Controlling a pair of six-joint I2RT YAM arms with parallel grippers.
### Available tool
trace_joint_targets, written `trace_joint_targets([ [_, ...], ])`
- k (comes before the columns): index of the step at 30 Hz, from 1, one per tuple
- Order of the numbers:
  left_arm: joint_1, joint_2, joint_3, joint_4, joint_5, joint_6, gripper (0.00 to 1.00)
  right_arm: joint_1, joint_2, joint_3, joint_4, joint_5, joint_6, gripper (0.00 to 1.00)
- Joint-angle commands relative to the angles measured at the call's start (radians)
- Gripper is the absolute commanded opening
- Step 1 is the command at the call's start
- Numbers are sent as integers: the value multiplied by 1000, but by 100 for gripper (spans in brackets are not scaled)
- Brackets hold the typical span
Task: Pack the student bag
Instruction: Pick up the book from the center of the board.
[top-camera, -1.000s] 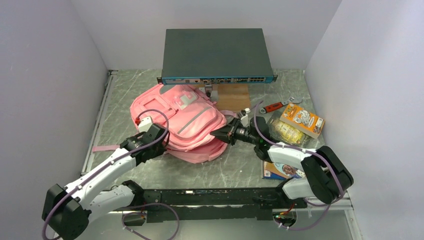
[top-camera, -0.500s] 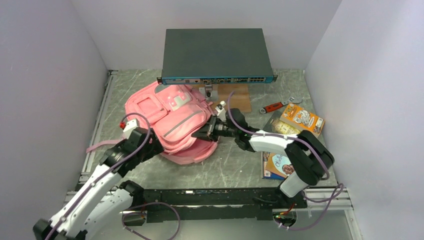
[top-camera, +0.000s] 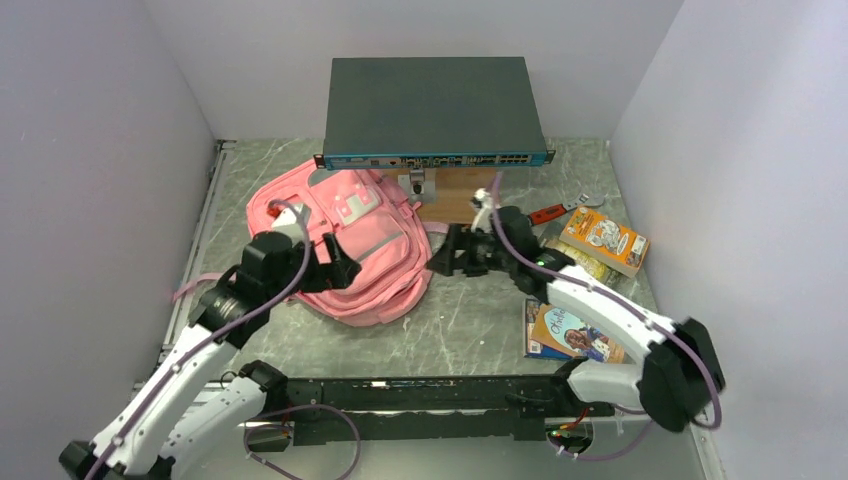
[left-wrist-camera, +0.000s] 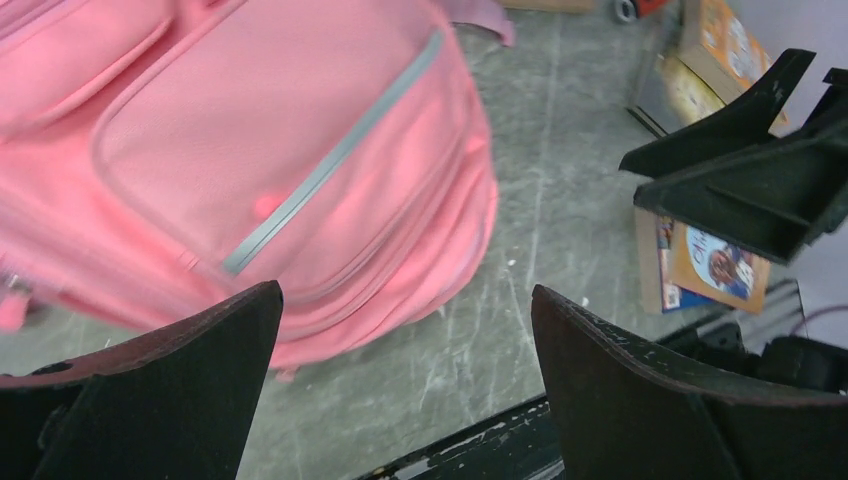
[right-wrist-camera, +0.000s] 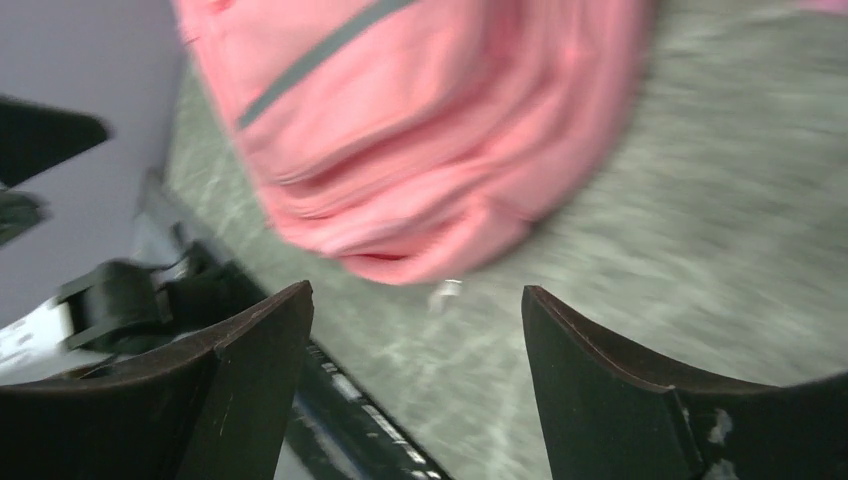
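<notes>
On the left, a pink strap (top-camera: 190, 291) trails off the student bag (top-camera: 378, 243) across the marbled grey counter (top-camera: 470, 330), close to the pale side wall (top-camera: 100, 150). The left arm (top-camera: 215, 325) reaches up and in, and the left jaws hang over the near-left part of the bag. They are spread wide and hold nothing. Seen from that wrist, the front pocket of the bag (left-wrist-camera: 250, 150), with its grey zip line, lies below and beyond them.

The bag lies flat, left of centre, and its far end reaches a dark grey network switch (top-camera: 432, 105) that sits on a wooden board (top-camera: 468, 198) at the back wall.

The right jaws are just beside the bag's right edge and point towards it. They too are parted wide and empty. The right wrist view is blurred, but it shows the bag (right-wrist-camera: 430, 130) ahead of them and not between them.

Further right, beyond the right arm (top-camera: 600, 305), lie a red-handled tool (top-camera: 547, 213), an orange box (top-camera: 603, 238), a clear packet (top-camera: 572, 263) and a picture book (top-camera: 570, 335) near the front rail.
</notes>
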Motion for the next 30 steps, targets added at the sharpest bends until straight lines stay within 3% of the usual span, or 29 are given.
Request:
trace_joint_targets([
  [1,-5,122,91,173,205,141,100,-160,-179,-98,-236,163,-143,81],
  [6,-14,203,105,271,341,158,100,-439,-279,-156,-309,288,-126,93],
  [9,-24,238,154,273,402,210,100,-684,-271,-179,-292,305,-41,96],
  [12,-30,269,238,222,415,296,100,-977,-257,-229,-186,228,57,96],
  [16,-36,315,357,151,397,402,100,-1251,-217,-263,-74,160,156,97],
  [20,-55,339,372,186,395,418,100,-1394,-168,-286,59,182,182,98],
  [24,-55,333,301,278,399,431,100,-1524,-68,-333,183,78,206,98],
  [30,-55,314,241,300,399,455,100,-1550,34,-377,361,19,191,98],
])
